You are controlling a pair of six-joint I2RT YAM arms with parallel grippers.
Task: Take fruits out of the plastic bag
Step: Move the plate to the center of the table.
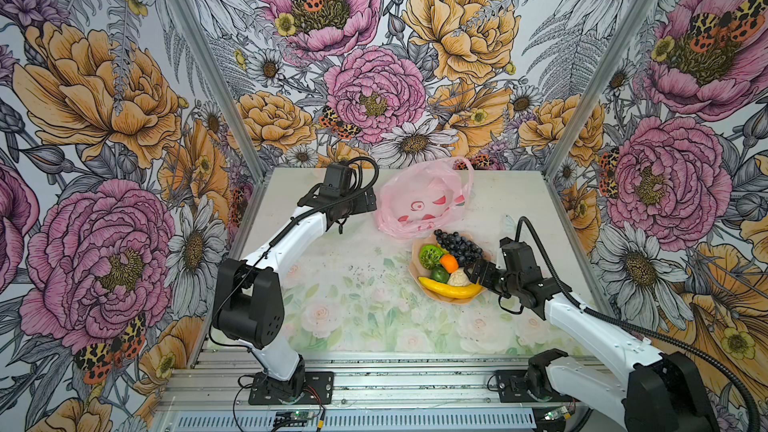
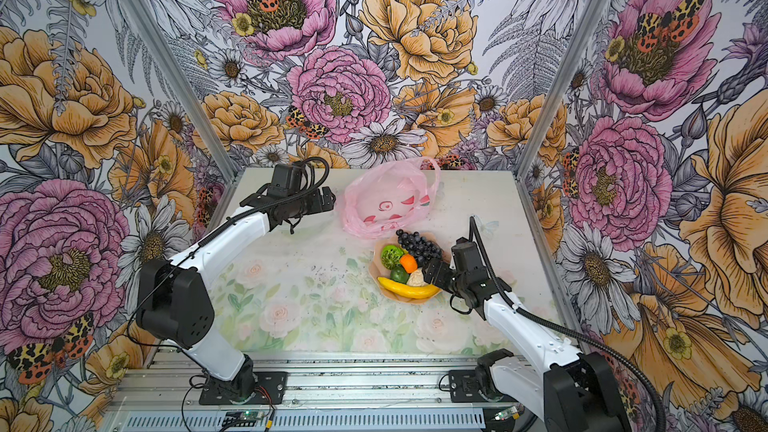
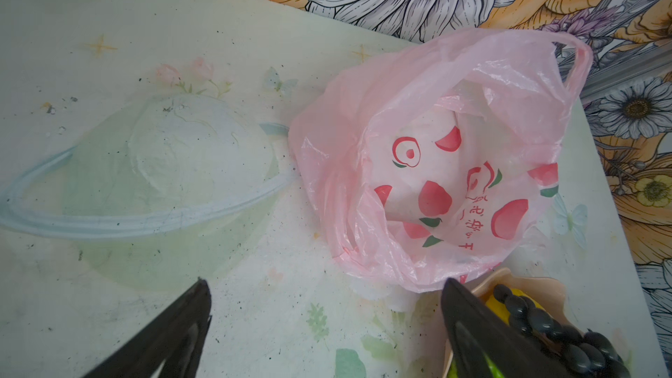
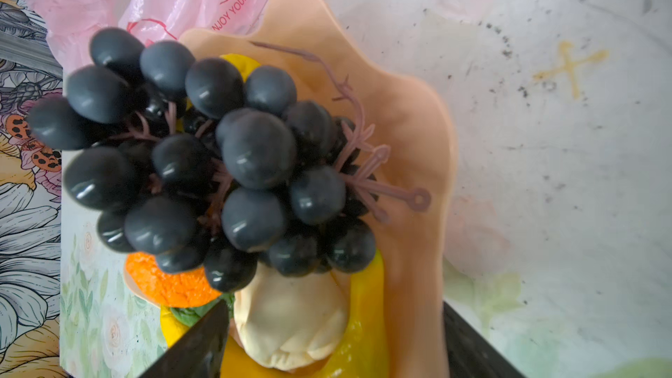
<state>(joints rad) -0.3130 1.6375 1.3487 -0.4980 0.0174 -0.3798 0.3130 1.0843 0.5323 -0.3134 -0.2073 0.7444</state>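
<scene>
The pink plastic bag [image 1: 424,197] lies crumpled and open-mouthed at the back of the table; in the left wrist view the plastic bag [image 3: 454,161] shows only printed fruit inside. The fruits sit in a peach dish [image 1: 412,270]: grape bunch [image 1: 459,245], lime [image 1: 431,256], orange piece [image 1: 449,263], avocado [image 1: 439,274], cream lump [image 1: 458,278], banana [image 1: 449,289]; a lemon [image 4: 240,61] peeks from behind the grapes. My left gripper [image 3: 327,303] is open above bare table, left of the bag. My right gripper [image 4: 332,321] is open, its jaws straddling the cream lump [image 4: 291,318] and dish rim.
Flowered walls close in the table on three sides, and the bag lies close to the back wall [image 1: 415,139]. A metal rail [image 1: 374,384] with both arm bases runs along the front. The dish [image 2: 374,272] touches the bag's front edge.
</scene>
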